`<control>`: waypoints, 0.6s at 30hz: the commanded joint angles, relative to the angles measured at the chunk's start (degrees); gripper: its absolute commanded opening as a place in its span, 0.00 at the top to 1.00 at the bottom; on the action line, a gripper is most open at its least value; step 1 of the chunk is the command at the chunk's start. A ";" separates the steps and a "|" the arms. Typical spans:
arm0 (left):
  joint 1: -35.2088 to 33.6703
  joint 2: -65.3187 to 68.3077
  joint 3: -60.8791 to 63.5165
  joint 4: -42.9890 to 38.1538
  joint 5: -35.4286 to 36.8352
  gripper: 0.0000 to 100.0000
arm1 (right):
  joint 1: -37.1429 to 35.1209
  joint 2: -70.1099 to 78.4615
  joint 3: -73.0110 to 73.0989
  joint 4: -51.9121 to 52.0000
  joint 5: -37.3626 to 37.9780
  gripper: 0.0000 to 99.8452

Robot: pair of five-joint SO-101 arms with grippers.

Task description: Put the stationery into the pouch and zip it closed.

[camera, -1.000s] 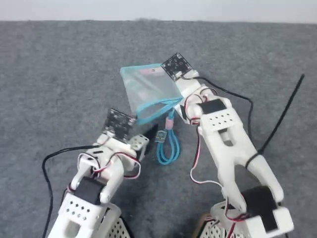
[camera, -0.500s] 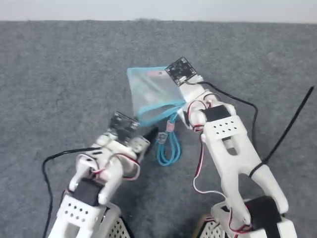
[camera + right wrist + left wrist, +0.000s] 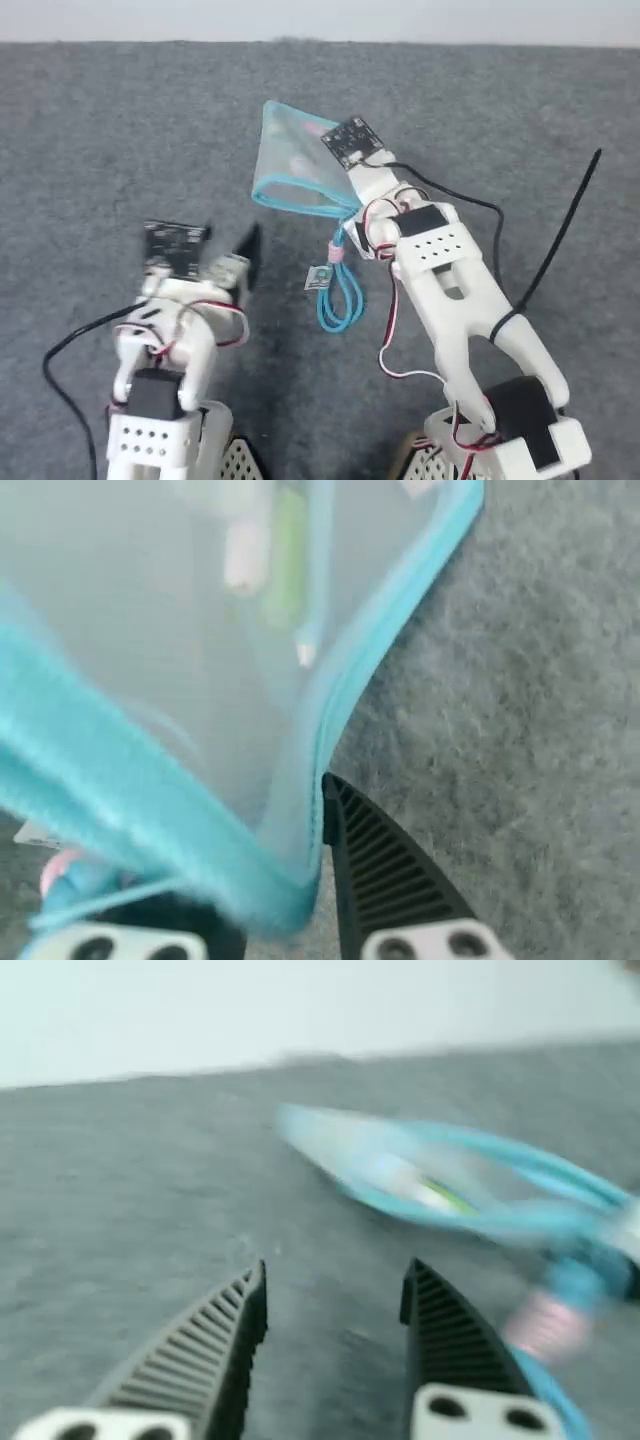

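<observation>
Pouch point(image 3: 295, 165): translucent with blue trim, at the far centre of the grey mat point(image 3: 120, 130), tilted, its near right corner taken up by the right arm. Cannot tell whether its far end rests on the mat. Cannot tell whether the zip is open or closed.

Contents: through the wall in the right wrist view, a green pen point(image 3: 288, 555) and a pale item beside it lie inside the pouch point(image 3: 150, 630).

Hanging from the held corner toward the near side: a pink bead point(image 3: 337, 255), then a blue cord loop point(image 3: 340, 297) lying on the mat, with a small tag point(image 3: 318, 279) just left of it.

Right gripper point(image 3: 300, 860): clamped on the pouch's blue-trimmed edge, one ribbed black finger point(image 3: 350, 830) against the trim, the other behind the fabric.

Left gripper point(image 3: 335, 1280): jaws parted to a moderate gap, nothing between them, only mat. In the high view it point(image 3: 235, 255) sits near left of the pouch, well apart from it, pointing toward the far side. Its own view has the pouch point(image 3: 430, 1175) ahead and to the right.
</observation>
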 commanded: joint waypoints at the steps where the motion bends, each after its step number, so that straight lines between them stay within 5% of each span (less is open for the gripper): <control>1: 16.53 -1.05 2.24 0.70 -4.40 0.79 | -1.80 -4.97 -4.40 4.09 -1.23 0.99; 4: 21.98 -1.05 3.56 0.53 -4.66 0.79 | -3.47 -9.19 -2.37 5.23 -1.23 0.99; 10: 21.71 -1.14 4.09 -0.62 -4.66 0.79 | -7.16 -18.07 2.73 5.41 -2.11 0.99; 18: -1.93 -1.23 -0.22 -3.08 -0.62 0.79 | -5.58 -16.31 10.20 3.47 1.32 0.99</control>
